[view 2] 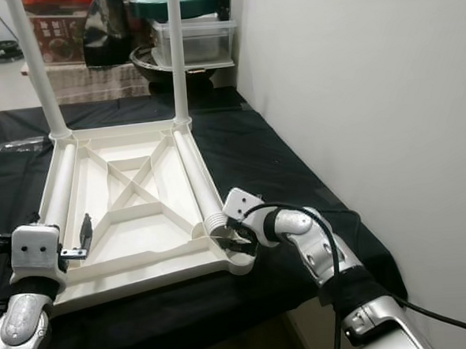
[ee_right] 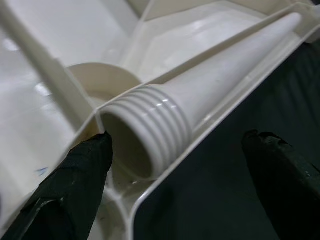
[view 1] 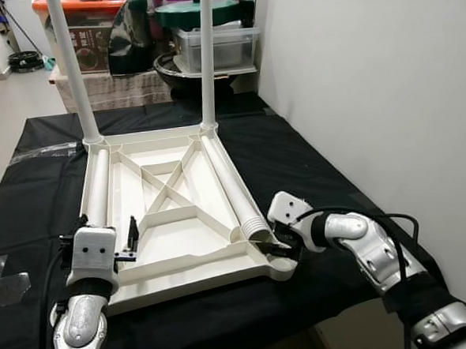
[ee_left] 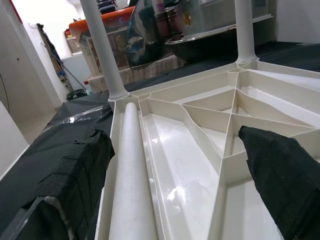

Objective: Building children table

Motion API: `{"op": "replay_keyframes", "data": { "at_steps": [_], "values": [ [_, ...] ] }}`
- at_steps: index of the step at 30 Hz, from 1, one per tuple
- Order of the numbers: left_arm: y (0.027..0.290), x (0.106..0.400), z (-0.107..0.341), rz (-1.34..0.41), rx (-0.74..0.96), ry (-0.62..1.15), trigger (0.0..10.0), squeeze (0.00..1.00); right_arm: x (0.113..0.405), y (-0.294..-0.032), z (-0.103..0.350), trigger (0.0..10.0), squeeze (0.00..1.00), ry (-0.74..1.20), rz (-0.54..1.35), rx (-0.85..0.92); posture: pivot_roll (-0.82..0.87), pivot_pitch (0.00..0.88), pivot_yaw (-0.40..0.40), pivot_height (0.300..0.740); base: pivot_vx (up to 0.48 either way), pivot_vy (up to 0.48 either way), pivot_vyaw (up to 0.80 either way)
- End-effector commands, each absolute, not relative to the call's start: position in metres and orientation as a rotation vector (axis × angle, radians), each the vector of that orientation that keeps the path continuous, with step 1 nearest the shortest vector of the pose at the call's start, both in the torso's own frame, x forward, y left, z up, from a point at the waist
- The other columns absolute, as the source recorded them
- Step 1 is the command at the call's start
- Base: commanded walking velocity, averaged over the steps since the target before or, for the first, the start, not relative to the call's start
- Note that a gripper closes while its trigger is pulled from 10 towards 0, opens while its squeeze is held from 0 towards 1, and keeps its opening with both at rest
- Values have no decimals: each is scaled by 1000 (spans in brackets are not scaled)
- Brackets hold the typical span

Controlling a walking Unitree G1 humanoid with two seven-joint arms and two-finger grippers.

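The fingers [ee_right: 75, 185] of the right gripper [view 1: 275, 247] are spread wide, one on each side of the threaded end of a loose white leg [view 1: 232, 192]. This leg is laid along the right inner edge of the white table top [view 1: 169, 226], which is placed upside down on a black cloth [view 1: 296, 163]. The fingers [ee_left: 285, 180] of the left gripper [view 1: 125, 243] are also held apart, over the near left corner of the table top, above a second loose leg [view 1: 99, 183] that is laid along the left edge. Two more legs [view 1: 72, 66] are seen standing upright in the far corners. A white wall [view 1: 386, 94] is found on the right, and storage boxes [view 1: 213, 45] and dark pots are kept behind the table.
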State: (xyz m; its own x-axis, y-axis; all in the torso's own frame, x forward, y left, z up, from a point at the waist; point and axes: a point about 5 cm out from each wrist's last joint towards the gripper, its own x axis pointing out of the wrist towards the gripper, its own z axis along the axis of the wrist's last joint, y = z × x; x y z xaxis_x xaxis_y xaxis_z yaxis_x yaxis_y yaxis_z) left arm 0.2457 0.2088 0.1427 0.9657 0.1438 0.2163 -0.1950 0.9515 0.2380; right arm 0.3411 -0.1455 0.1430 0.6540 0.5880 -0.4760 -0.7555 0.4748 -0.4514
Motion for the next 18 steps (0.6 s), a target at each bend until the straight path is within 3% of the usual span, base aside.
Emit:
{"op": "replay_keyframes", "data": {
  "at_steps": [1,14,15,17,18],
  "values": [
    [207,247,140,167,256,-193,10000,0,346,-148,147,10000,0,261,793,-696,49,0,-86,740,0,0,0],
    [206,248,140,164,255,-193,10000,0,350,-146,147,10000,0,252,729,-707,46,0,-85,740,0,0,0],
    [206,248,140,164,255,-193,10000,0,351,-143,146,7922,0,233,711,-720,46,0,-85,740,0,0,0],
    [206,248,140,164,255,-193,10000,0,352,-140,145,7922,0,212,687,-724,46,0,-85,740,0,0,0],
    [206,248,140,164,255,-193,10000,0,352,-136,146,3333,0,177,659,-730,48,0,-87,740,0,0,0]
  ]
}}
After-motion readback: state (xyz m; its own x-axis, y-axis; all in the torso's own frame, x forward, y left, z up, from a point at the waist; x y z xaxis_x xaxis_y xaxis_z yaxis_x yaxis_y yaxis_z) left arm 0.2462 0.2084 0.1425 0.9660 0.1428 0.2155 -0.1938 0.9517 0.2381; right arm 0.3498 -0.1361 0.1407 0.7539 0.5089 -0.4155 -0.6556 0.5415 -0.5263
